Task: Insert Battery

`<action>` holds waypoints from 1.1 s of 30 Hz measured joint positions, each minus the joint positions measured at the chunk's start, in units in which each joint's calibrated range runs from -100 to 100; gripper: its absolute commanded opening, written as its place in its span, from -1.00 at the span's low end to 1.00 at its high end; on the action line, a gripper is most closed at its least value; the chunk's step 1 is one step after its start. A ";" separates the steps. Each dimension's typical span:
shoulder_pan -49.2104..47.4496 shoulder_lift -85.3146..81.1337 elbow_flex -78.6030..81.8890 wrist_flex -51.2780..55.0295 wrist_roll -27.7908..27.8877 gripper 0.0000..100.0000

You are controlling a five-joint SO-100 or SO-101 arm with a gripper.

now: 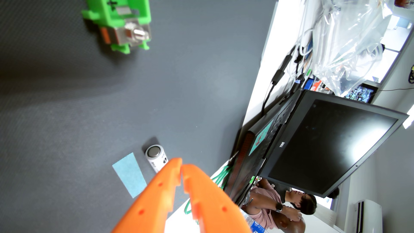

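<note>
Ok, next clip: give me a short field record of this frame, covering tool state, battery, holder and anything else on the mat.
view: wrist view, picture lying on its side
tool: orange, fingertips together, holding nothing
battery: white, lying on the grey mat, partly hidden behind the tool tips
blue patch: flat on the mat, right beside the battery
holder: green, with metal contacts, far across the mat from the battery, no battery seen in it
laptop: open, screen dark, on the white table beyond the mat
task state: battery not yet picked up
</note>
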 measured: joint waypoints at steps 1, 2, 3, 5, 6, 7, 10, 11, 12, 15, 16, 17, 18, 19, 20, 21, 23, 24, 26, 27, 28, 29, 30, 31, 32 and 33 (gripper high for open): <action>0.00 0.00 0.00 0.00 0.00 -0.97; 0.00 0.00 0.00 -0.08 0.00 -0.97; 0.00 0.00 0.00 -0.08 0.00 -0.97; 0.00 0.00 0.00 -0.08 0.00 -0.97; 0.00 0.00 0.00 -0.08 0.00 -0.97; 0.00 0.00 0.00 -0.08 0.00 -0.97; 0.00 0.00 0.00 -0.08 0.00 -0.97; 0.08 0.00 0.00 -0.08 0.00 -0.97; 0.08 0.00 0.00 0.00 0.00 -0.97; 0.00 0.08 -0.27 0.67 0.10 -0.97; 0.00 0.08 -1.36 1.67 0.10 -0.97; 0.16 0.08 -2.89 3.01 0.10 -0.97; 0.25 0.08 -4.88 4.85 0.36 -0.97; 0.33 0.08 -6.87 6.78 0.92 -0.97; 0.33 0.17 -8.86 8.20 1.74 -0.97; 0.49 0.25 -10.85 9.46 2.71 -0.97; 0.82 0.92 -14.29 10.88 4.75 -0.97; 1.15 1.75 -16.09 11.38 5.67 -0.97; 4.10 4.49 -19.98 11.72 6.64 -0.97; 6.15 6.24 -22.33 11.72 6.95 -0.97; 8.36 8.32 -24.95 11.72 7.15 -0.97; 10.57 10.82 -27.85 11.88 7.31 -0.97; 12.54 13.64 -31.01 12.13 7.36 -0.97; 14.17 17.05 -34.27 12.72 7.36 -0.97; 15.49 20.72 -37.79 13.72 7.36 -0.97; 16.22 24.54 -41.23 15.06 7.61 -0.97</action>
